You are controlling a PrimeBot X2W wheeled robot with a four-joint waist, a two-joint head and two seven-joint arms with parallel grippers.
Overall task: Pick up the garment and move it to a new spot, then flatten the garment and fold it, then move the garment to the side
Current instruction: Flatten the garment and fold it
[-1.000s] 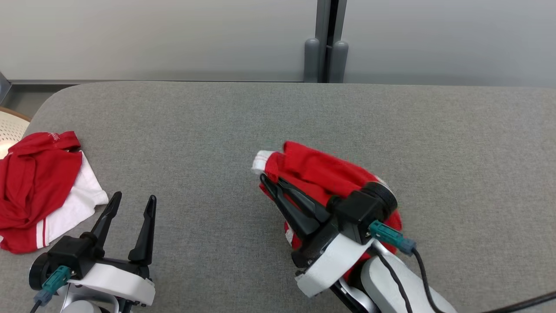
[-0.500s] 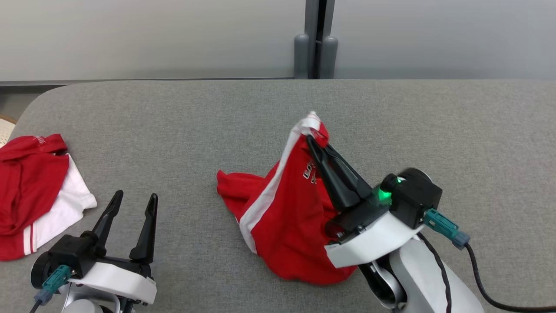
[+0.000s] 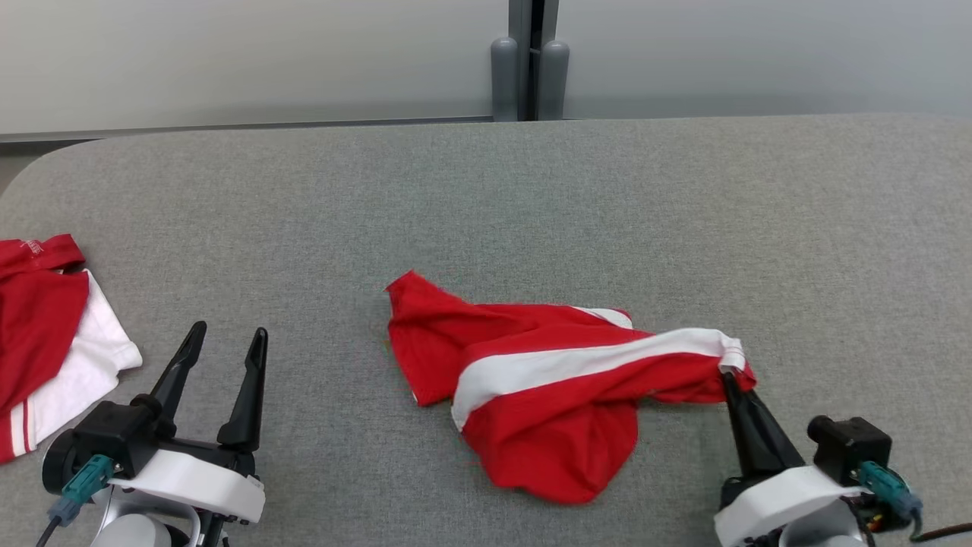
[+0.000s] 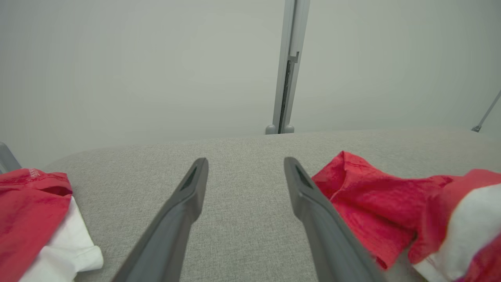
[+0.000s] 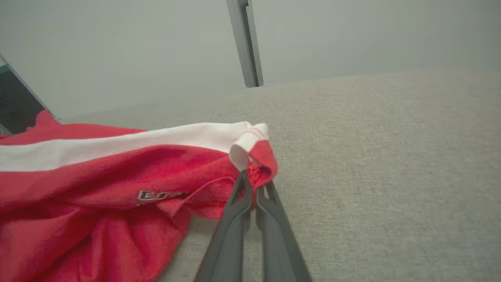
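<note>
Lying left of right tool (image 3: 727, 376): pinched garment (image 3: 531, 366)

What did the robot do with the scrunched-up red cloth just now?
The right gripper, shut on a corner of the red garment, lifted it from a bunched heap, then drew it rightward and down, so it lies stretched across the grey table. The left gripper stayed open and idle; the other garment stayed put.
</note>
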